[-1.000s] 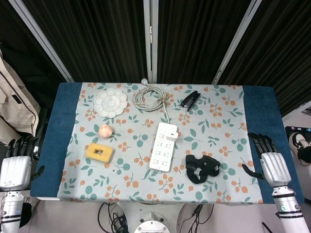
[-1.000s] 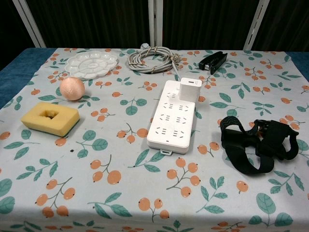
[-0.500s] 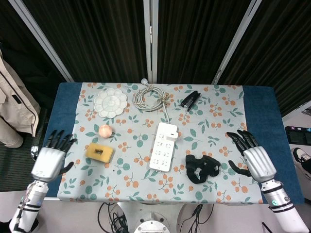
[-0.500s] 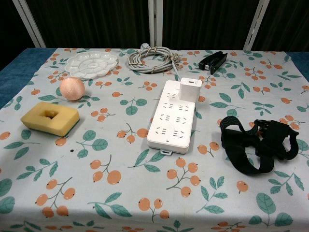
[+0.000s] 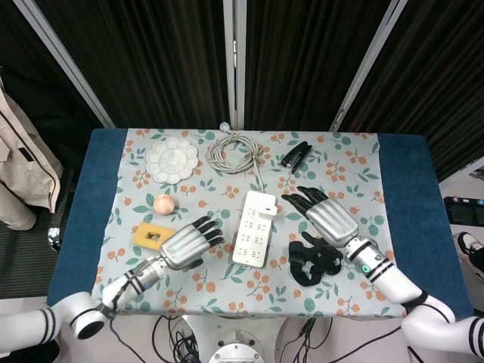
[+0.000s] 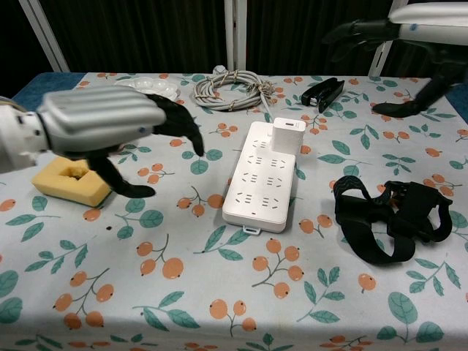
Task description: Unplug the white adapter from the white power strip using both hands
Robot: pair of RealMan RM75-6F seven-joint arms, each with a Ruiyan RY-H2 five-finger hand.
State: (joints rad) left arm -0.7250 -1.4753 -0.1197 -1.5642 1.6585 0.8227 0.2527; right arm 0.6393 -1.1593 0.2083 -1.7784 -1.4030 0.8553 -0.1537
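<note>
The white power strip (image 5: 253,228) (image 6: 262,181) lies in the middle of the floral cloth, its cord running to the back. The white adapter (image 5: 270,203) (image 6: 287,136) stands plugged into its far end. My left hand (image 5: 185,243) (image 6: 110,121) hovers just left of the strip with its fingers spread and holds nothing. To the right of the strip's far end, above the cloth, my right hand (image 5: 325,215) (image 6: 420,16) is also spread and empty. Neither hand touches the strip or the adapter.
A black strap (image 5: 314,262) (image 6: 391,219) lies right of the strip, under my right forearm. A yellow sponge (image 5: 151,236) (image 6: 69,179) and a peach ball (image 5: 163,203) sit at the left. A white palette (image 5: 172,160), coiled cable (image 5: 234,153) and black stapler (image 5: 296,154) line the back.
Both hands have swung in from the table's outer edges to either side of the power strip and now show in the chest view. Nothing on the table has moved.
</note>
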